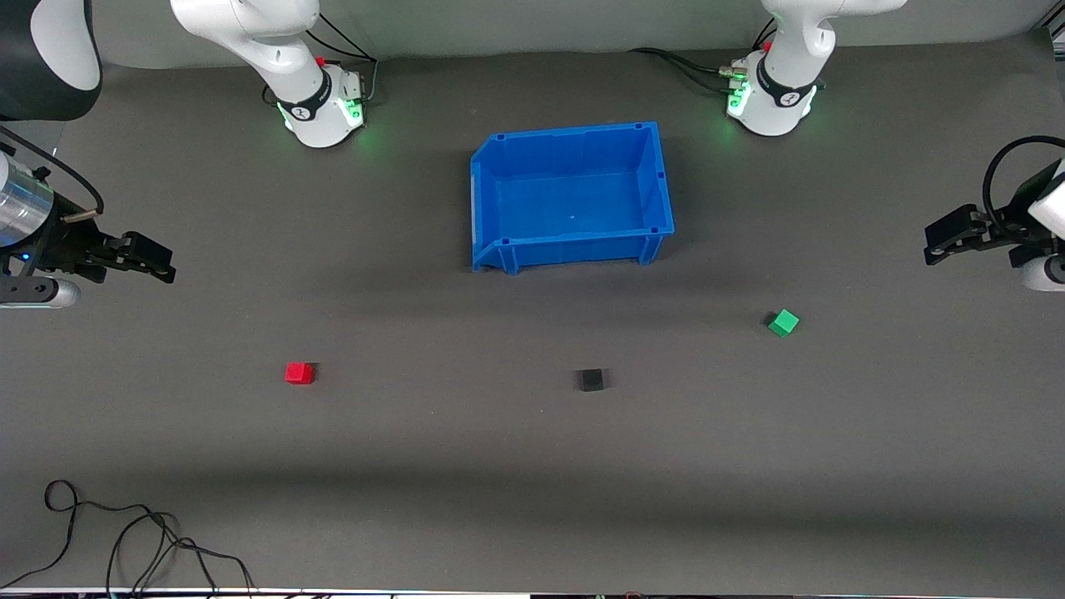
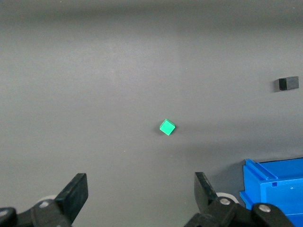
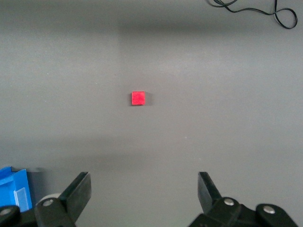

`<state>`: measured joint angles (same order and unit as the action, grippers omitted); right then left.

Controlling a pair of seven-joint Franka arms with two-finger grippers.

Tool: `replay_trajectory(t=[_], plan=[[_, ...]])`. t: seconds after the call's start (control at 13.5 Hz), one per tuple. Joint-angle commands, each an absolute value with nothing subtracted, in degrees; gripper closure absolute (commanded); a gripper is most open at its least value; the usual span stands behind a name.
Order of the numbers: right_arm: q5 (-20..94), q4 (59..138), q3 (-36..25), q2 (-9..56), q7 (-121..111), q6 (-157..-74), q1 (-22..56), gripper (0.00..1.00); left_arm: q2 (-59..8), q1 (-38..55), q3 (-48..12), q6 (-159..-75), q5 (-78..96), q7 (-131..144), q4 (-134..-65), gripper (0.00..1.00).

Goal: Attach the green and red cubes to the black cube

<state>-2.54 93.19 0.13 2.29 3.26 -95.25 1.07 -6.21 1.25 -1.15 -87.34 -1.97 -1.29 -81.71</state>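
Both arms wait at the table's ends, raised off the grey mat [image 1: 532, 466].

Left gripper [image 1: 936, 247]: hangs over the mat at the left arm's end of the table. In the left wrist view its fingers [image 2: 75, 194] stand spread wide, with bare mat between them. It holds nothing and touches nothing.

Right gripper [image 1: 166, 266]: hangs over the mat at the right arm's end. Its fingers [image 3: 78, 191] are likewise spread wide, empty, with no contact.

Green cube [image 1: 783, 322]: rests on the mat toward the left arm's end, nearer the front camera than the blue bin [image 1: 499, 179], corner turned toward the left wrist camera. It lies well apart from the left gripper.

Black cube [image 1: 591, 380]: on the mat between the two coloured cubes, slightly nearer the front camera than the green cube and touching neither.

Red cube [image 1: 299, 373]: on the mat toward the right arm's end, well apart from the black cube and about level with it.

The blue bin is open-topped, sitting between the arm bases and the cubes. A loose black cable [image 1: 125, 532] lies on the mat at the edge nearest the front camera, toward the right arm's end.
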Motion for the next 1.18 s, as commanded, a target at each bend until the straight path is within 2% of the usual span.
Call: replay_trajectory(t=[0.0, 0.66, 0.81, 1.11], plan=[[-3.17, 93.60, 0.00, 1.85, 3.08, -95.01, 1.32, 0.00, -7.21, 1.32, -0.88, -85.00, -1.84, -2.72, -79.98, 0.00], [-3.25, 93.25, -0.09, 2.11, 3.16, -95.01, 1.41, 0.00, -7.65, 1.32, -0.44, -85.34, 0.53, 3.43, -82.08, 0.00], [-3.25, 93.25, 0.00, 2.11, 3.16, -95.01, 1.41, 0.00, -7.73, 1.14, -0.35, -87.44, 0.09, 5.17, -86.03, 0.00], [-3.16, 93.25, 0.09, 2.11, 3.16, -94.92, 1.49, 0.00, -8.26, 0.88, -0.35, -98.15, -0.44, 11.33, -96.92, 0.00]])
